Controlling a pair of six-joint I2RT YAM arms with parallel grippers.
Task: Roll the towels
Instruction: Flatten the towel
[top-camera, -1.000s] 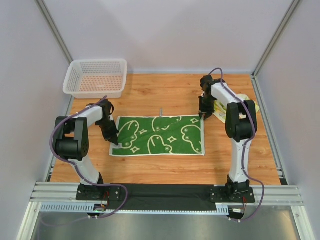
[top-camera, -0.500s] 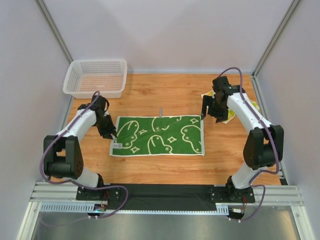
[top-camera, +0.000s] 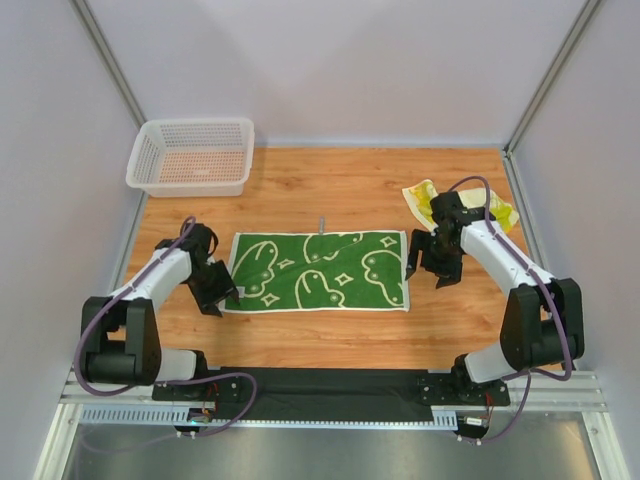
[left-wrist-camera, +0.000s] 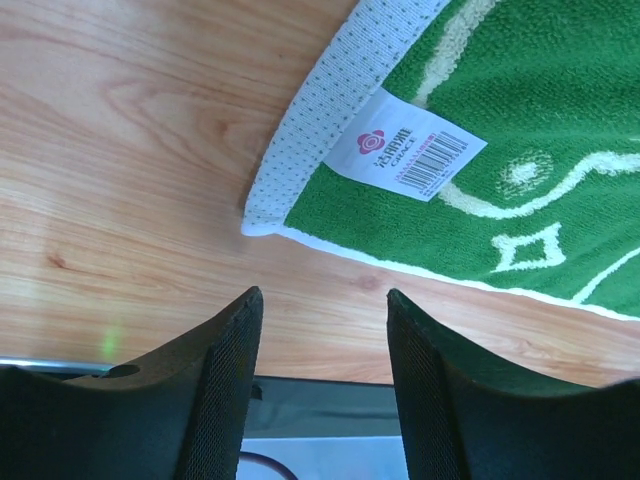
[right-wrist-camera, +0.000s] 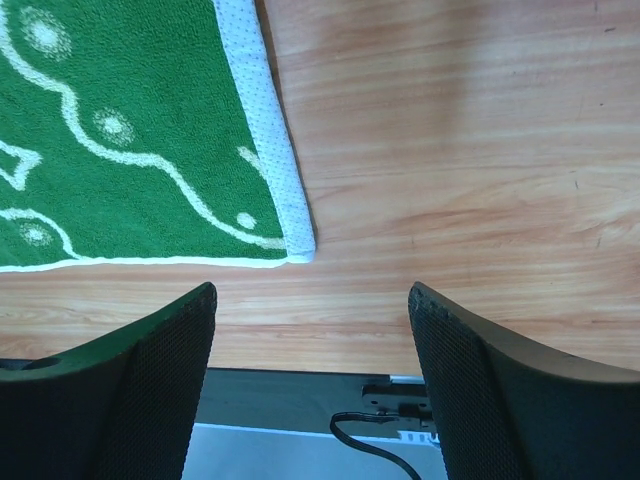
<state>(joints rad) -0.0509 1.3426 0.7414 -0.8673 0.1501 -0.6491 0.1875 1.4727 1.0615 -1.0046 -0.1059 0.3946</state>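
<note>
Towel (top-camera: 318, 271) flat between left gripper (top-camera: 218, 291), right gripper (top-camera: 429, 273); neither touching.

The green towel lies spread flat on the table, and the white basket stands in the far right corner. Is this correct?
No: the top external view shows the white basket in the far left corner of the table. The green towel does lie spread flat on it.

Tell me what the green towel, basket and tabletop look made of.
Towel: likely cotton terry, fuzzy looped pile, with a flat white dotted hem. Basket: white plastic, judging by its rigid moulded mesh. Tabletop: wood or wood-look laminate; grain shows under a faint sheen, which one is unclear.
</note>
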